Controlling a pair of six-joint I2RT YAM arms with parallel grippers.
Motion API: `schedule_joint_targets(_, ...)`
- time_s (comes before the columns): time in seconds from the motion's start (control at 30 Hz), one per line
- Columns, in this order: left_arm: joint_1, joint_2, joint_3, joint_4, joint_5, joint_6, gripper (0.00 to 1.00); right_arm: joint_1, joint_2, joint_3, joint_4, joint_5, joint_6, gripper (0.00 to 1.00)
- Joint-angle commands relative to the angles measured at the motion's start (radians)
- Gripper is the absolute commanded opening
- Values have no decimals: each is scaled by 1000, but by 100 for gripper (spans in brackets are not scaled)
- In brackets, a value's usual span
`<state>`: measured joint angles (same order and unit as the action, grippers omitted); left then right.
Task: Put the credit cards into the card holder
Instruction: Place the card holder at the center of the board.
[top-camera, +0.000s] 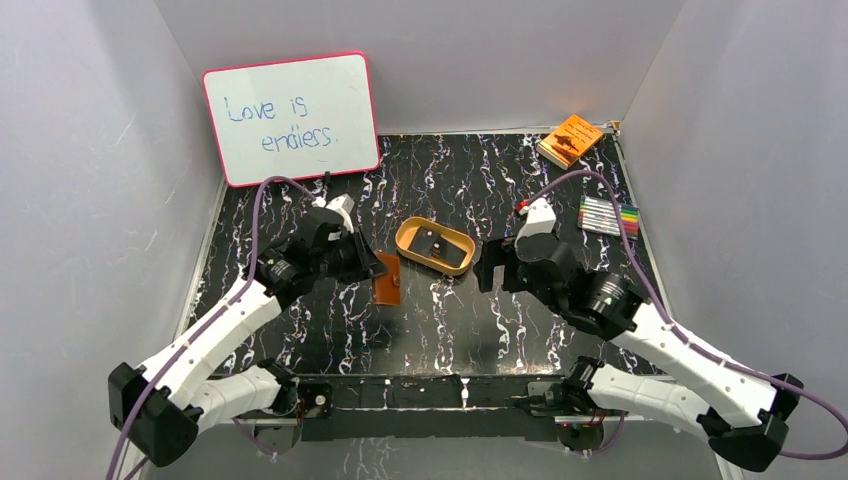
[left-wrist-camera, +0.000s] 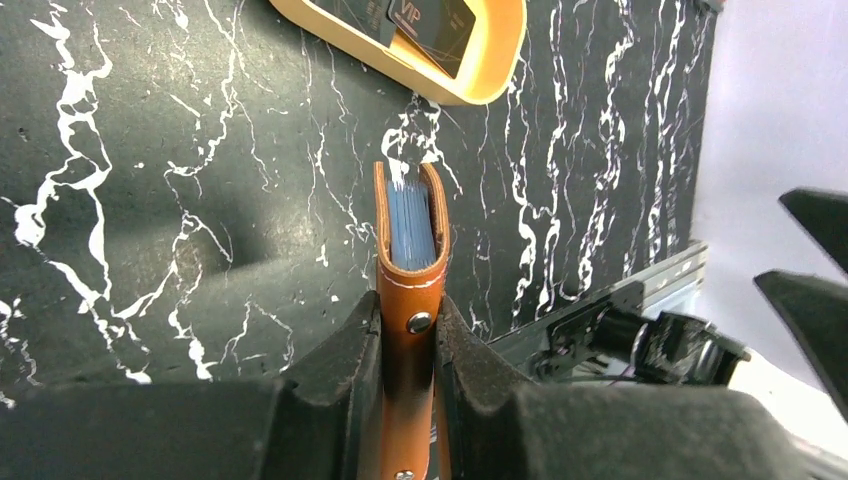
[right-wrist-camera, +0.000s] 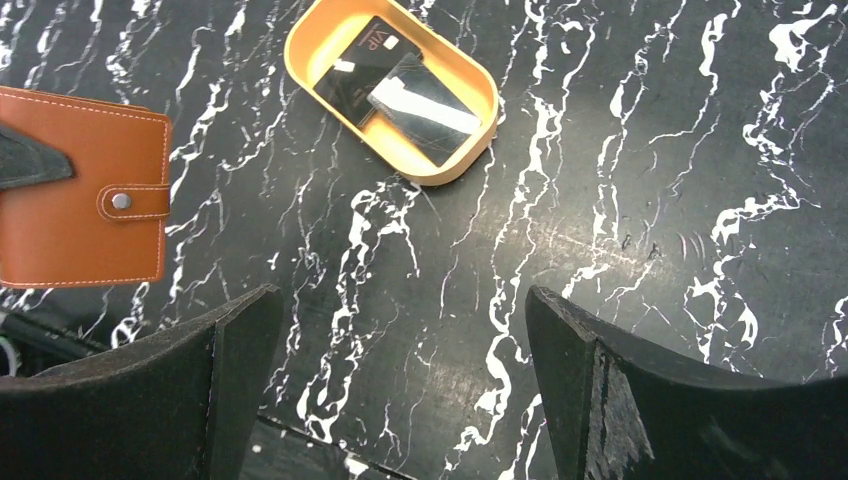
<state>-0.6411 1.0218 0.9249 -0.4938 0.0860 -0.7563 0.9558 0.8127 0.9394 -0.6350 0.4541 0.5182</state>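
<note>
Work remains, we judge: black cards (right-wrist-camera: 378, 62) lie in the tan tray (right-wrist-camera: 294, 62), while our left claw (left-wrist-camera: 408, 330) clamps the leather card holder (left-wrist-camera: 410, 298) near that tray and our right claw (right-wrist-camera: 400, 340) gapes empty.

Card holder (left-wrist-camera: 410, 290)—only bluish plastic sleeves seemingly inside; black card (right-wrist-camera: 360, 70) outside.

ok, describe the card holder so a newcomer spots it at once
On the black marbled table, find the tan oval tray at the centre. Just to its left, clamped in the left pincer, is the card holder. It is reddish-brown leather with white stitching and a metal snap tab, unlike the brighter orange booklet in the far right corner.
</note>
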Motion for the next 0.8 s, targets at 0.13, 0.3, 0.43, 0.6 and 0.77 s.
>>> schedule_joint_targets(0.13, 116, 47, -113, 339, 291, -139, 0, 1, 15, 17, 47, 185, 22, 99)
schedule_joint_targets(0.3, 126, 84, -226, 650, 435, -272, 0, 1, -19, -14, 44, 229, 0, 98)
schedule_joint_targets(0.43, 135, 92, -267, 702, 458, -289, 0, 1, -42, -25, 33, 183, -19, 98)
schedule_joint_targets(0.6, 152, 102, -282, 584, 438, -257, 0, 1, -83, -46, 35, 147, -38, 98)
schedule_joint_targets(0.77, 152, 132, -337, 570, 438, -273, 0, 1, -78, -54, 31, 116, -27, 98)
